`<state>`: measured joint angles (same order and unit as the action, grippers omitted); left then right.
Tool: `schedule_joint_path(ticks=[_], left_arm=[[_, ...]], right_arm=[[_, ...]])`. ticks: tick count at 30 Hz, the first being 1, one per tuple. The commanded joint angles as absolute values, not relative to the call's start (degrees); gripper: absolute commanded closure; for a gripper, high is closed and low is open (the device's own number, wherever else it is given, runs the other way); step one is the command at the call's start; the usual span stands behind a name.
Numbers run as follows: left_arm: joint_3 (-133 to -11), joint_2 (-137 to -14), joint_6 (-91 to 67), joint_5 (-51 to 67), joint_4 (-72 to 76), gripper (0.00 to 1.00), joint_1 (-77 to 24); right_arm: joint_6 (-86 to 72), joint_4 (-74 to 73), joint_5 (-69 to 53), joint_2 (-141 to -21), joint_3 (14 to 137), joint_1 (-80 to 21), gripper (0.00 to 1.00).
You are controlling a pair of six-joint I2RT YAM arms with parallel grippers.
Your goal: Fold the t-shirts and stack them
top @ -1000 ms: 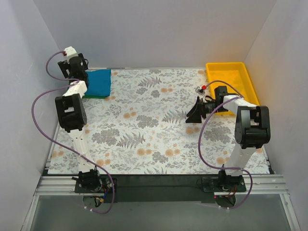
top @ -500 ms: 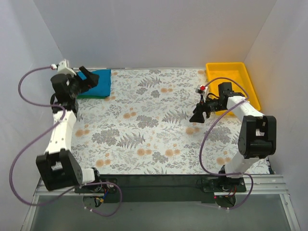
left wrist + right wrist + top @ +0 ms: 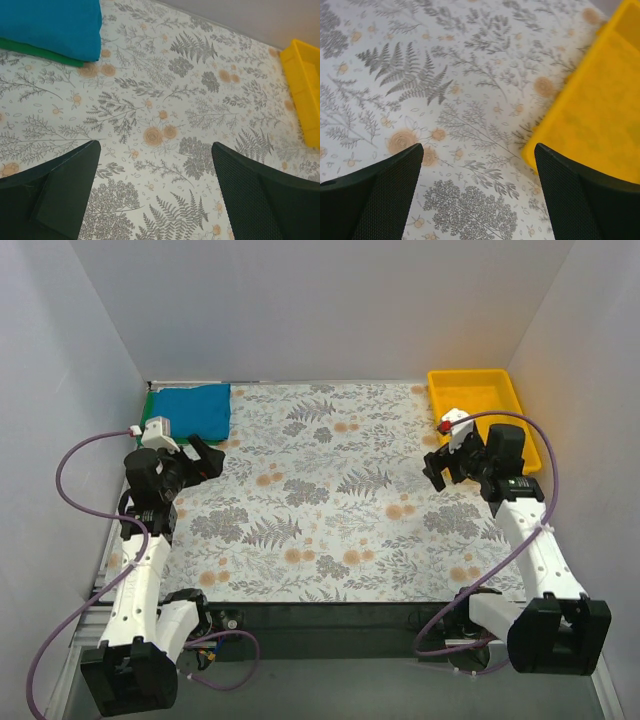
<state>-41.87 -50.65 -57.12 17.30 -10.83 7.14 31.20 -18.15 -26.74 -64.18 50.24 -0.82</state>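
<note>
The left gripper [image 3: 206,461] stands wide open with nothing between its fingers [image 3: 60,190], above the floral cloth [image 3: 320,500] at 9 o'clock. The right gripper [image 3: 437,468] is equally wide and bare at 3 o'clock, just beside the yellow tray [image 3: 470,374]. At 11 o'clock the teal-blue t-shirt [image 3: 190,410] lies folded flat on the green t-shirt [image 3: 40,50], whose edge peeks out beneath.

Left end effector [image 3: 208,462] and right end effector [image 3: 438,468], jaws spread, empty
</note>
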Motion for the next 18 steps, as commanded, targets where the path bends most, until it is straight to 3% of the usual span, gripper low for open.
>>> schedule_joint_path(ticks=[1,11,18], left_arm=[[-39.38,-48.87,-55.02,17.65,-11.69,0.07,5.98],[-35.16,-43.24,-53.17,18.63,-8.7,0.06,4.13],[-35.07,-43.59,-52.91,19.07,-8.44,0.06,4.04]], right_arm=[[19.38,-9.59,-15.84,-58.55,48.17,1.58,0.02],[5.19,-1.76,1.82,-51.41,40.43,2.37,0.02],[3.6,1.75,7.2,-50.19,37.53,2.37,0.02]])
